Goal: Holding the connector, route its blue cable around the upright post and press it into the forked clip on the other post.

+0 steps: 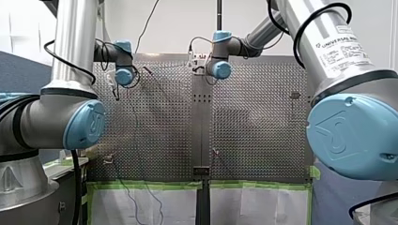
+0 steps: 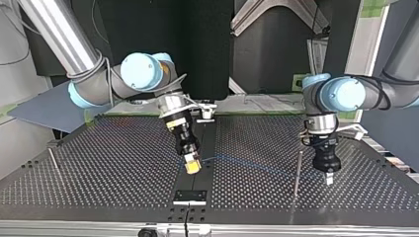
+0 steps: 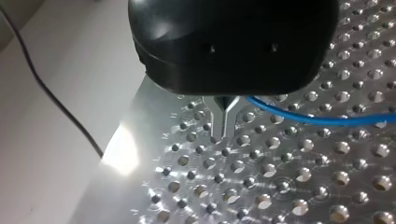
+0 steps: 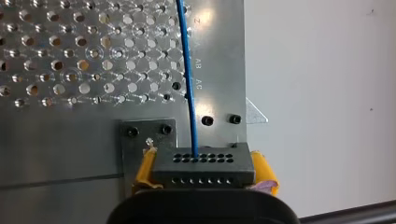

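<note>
Perforated metal table (image 2: 99,163): right gripper (image 2: 191,167) clamped on dark multi-hole connector (image 4: 203,170); advise running thin blue cable (image 4: 188,70) taut, low around slim upright post (image 2: 298,173).

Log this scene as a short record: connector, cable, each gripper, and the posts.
connector: dark block, clamped between my right gripper's yellow pads
blue cable: leaves the connector, crosses the perforated table toward my left gripper
left gripper: low over the table, beside an upright post
other post: near the top view's left edge, away from the cable
cable around post: cannot tell
</note>
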Robot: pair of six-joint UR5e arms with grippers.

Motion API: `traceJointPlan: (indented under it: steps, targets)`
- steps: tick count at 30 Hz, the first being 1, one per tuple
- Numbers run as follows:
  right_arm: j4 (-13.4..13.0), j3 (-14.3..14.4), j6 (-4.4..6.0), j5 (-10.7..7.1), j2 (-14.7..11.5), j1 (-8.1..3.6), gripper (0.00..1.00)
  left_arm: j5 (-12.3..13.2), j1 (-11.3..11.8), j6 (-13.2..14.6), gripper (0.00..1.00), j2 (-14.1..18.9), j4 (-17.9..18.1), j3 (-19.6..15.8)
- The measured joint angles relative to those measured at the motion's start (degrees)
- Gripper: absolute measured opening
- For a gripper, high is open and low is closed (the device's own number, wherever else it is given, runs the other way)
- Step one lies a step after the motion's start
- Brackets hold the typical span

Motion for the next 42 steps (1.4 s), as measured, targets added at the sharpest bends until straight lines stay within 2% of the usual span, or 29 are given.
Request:
traceJointPlan:
  steps: [7, 13, 14, 15, 16, 17, 18, 19, 24, 25, 29, 34, 42]
  targets:
    - [1.2, -0.4, -0.26, 0.15, 0.9, -0.57, 0.00, 3.0, 0.1, 0.0, 0.00, -1.9, -0.9, 0.6]
    - [2.5, -0.4, -0.65, 0.72, 1.4, -0.73, 0.00, 2.1, -0.1, 1.0, 0.00, -2.0, -2.5, 0.4]
    - [2.6, -0.4, -0.67, 0.75, 1.5, -0.73, 0.00, 1.9, -0.2, 1.2, 0.07, -2.0, -2.8, 0.3]
    - [2.7, -0.4, -0.68, 0.78, 1.5, -0.74, 0.00, 1.6, -0.2, 1.3, 0.07, -2.0, -3.2, 0.1]
    - [2.8, -0.4, -0.68, 0.79, 1.5, -0.74, 0.00, 1.2, -0.3, 1.4, 0.18, -2.1, -3.6, -0.1]
    - [2.8, -0.4, -0.69, 0.80, 1.5, -0.74, 0.00, 0.9, -0.3, 1.5, 0.39, -2.1, -3.8, -0.3]
    - [2.9, -0.4, -0.69, 0.82, 1.5, -0.75, 0.00, 0.6, -0.4, 1.5, 0.39, -2.1, -4.0, -0.5]
    - [3.0, -0.4, -0.71, 0.82, 1.6, -0.75, 0.00, 0.3, -0.4, 1.5, 0.54, -2.1, -4.2, -0.7]
    - [3.5, -0.4, -0.77, 0.87, 1.6, -0.75, 0.00, 0.6, -0.5, 1.1, 0.54, -2.1, -4.3, -1.0]
    - [3.6, -0.4, -0.78, 0.88, 1.7, -0.75, 0.00, 0.7, -0.5, 1.0, 1.00, -2.1, -4.3, -1.1]
    - [4.5, -0.4, -0.79, 0.90, 1.8, -0.75, 0.00, 1.6, -0.4, 0.1, 1.00, -2.1, -4.3, -1.1]
    - [5.9, 0.0, -0.84, 0.94, 2.1, -0.75, 0.00, 3.9, -0.1, -2.2, 1.00, -2.7, -3.6, -0.9]
    - [5.9, 2.6, -1.11, 2.32, 3.0, -0.92, 0.00, 7.5, 0.3, -5.9, 1.00, -3.9, -3.1, 0.4]
